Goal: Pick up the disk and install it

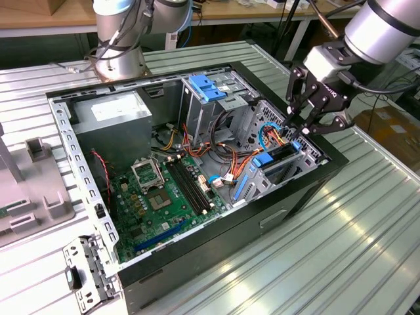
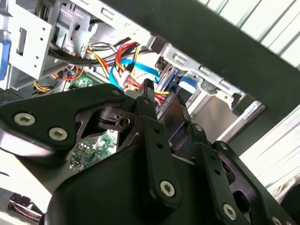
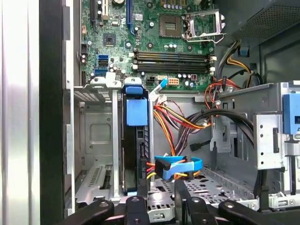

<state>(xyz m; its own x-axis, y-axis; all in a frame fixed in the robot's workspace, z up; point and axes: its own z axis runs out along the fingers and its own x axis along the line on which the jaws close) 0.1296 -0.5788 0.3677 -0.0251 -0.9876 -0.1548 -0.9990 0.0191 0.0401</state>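
The disk (image 3: 136,150) stands on edge in the drive bay at the front corner of the open computer case (image 1: 216,243), with a blue plastic tab (image 3: 137,111) on its rail. In the exterior view the disk (image 1: 281,153) is a dark slab in the bay at the case's right end. My gripper (image 1: 299,128) hangs just above that bay. In the first wrist view the gripper (image 3: 159,206) is open, with only perforated metal showing between its black fingers (image 3: 136,208). In the second wrist view the gripper (image 2: 164,101) points down at the coloured cables beside the bay.
A grey power supply (image 1: 111,121) fills the case's far corner. An upright metal cage with a blue latch (image 1: 207,88) stands beside it. Coloured cables (image 3: 183,122) cross beside the bay above the green motherboard (image 1: 157,197). A loose bracket (image 1: 88,272) lies on the slatted table.
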